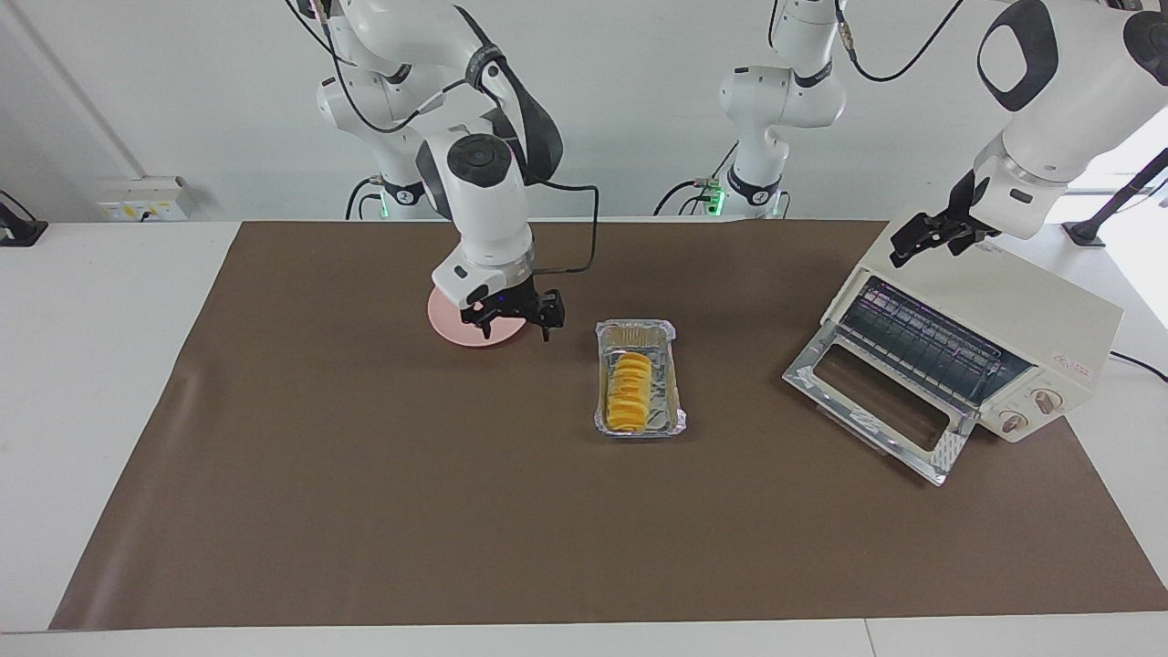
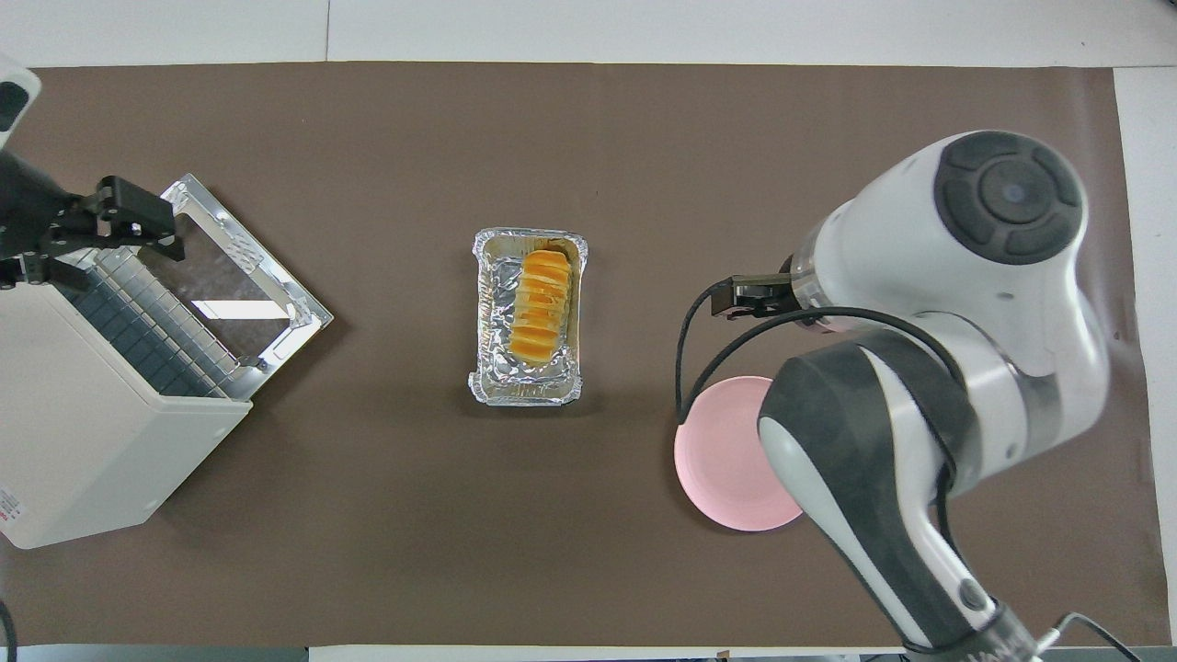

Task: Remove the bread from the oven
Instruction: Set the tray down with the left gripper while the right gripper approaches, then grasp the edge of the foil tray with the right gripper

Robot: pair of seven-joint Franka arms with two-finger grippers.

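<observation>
Facing view: bread point(image 1: 630, 392) sits in foil tray point(image 1: 639, 379) on the table, well apart from open oven point(image 1: 967, 356); right gripper point(image 1: 516, 315) near pink plate point(image 1: 474, 321), jaws apart. Left gripper point(image 1: 931, 235) over oven, jaws apart. Overhead view: loaf looks light, soft, crushable; I'd pinch mid-length across its narrow width.

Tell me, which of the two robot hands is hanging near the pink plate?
The right gripper, on the arm nearer the plain end of the table. It hangs near the pink plate, while the left gripper is over the oven, whose door is open.
</observation>
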